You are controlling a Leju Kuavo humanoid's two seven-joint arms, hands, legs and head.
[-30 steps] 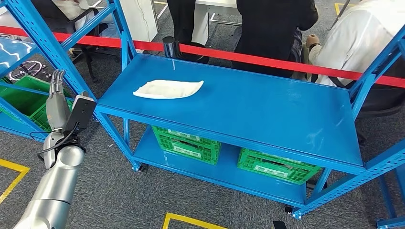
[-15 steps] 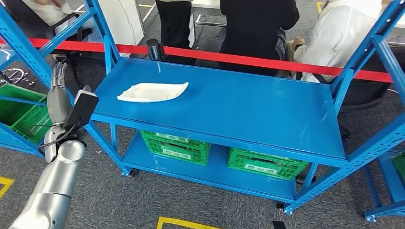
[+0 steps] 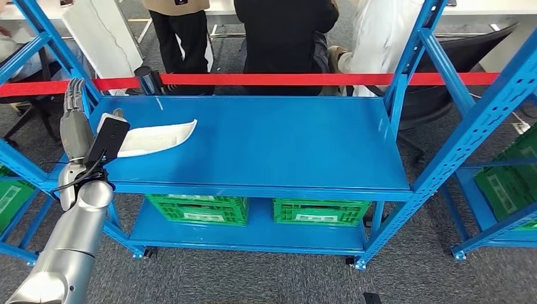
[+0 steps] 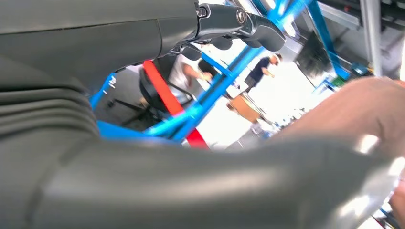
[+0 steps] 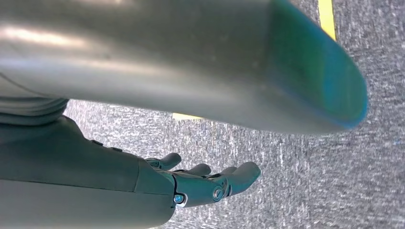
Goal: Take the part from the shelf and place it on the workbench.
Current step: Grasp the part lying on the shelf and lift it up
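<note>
Part [image 3: 155, 137]: a flat, white, elongated piece with a shallow, tray-like curve and one end narrowing to a point that aims toward three o'clock. It lies on the blue top of the workbench [image 3: 272, 149], near that surface's nine o'clock edge, its other end hidden behind the black camera box [image 3: 107, 139] on the left wrist. Nothing grips it.

The left hand [image 3: 74, 120] is raised at the bench's nine o'clock corner, fingers [image 3: 73, 96] straight, close side by side and pointing to twelve o'clock, holding nothing; the silver left arm [image 3: 66, 244] climbs to it from seven o'clock. In the right wrist view the right hand [image 5: 200, 183] hangs over the carpet with its fingers loosely curled and a little apart, nothing in them.

The workbench is a blue steel rack with a smooth, glossy top and a lower deck carrying two green crates [image 3: 196, 209], side by side. Blue uprights [image 3: 411, 50] rise at its far corners, and more blue racking stands at three and nine o'clock, with another green crate [image 3: 510, 183] at three o'clock. A red barrier tape [image 3: 304, 79] runs behind the bench, held by a black post [image 3: 147, 80] at eleven o'clock. Beyond it, at twelve o'clock, people [image 3: 282, 38] sit or stand in dark and light clothing. The floor is grey carpet [image 3: 253, 275]; the right wrist view shows yellow floor tape [image 5: 327, 19] on it.
</note>
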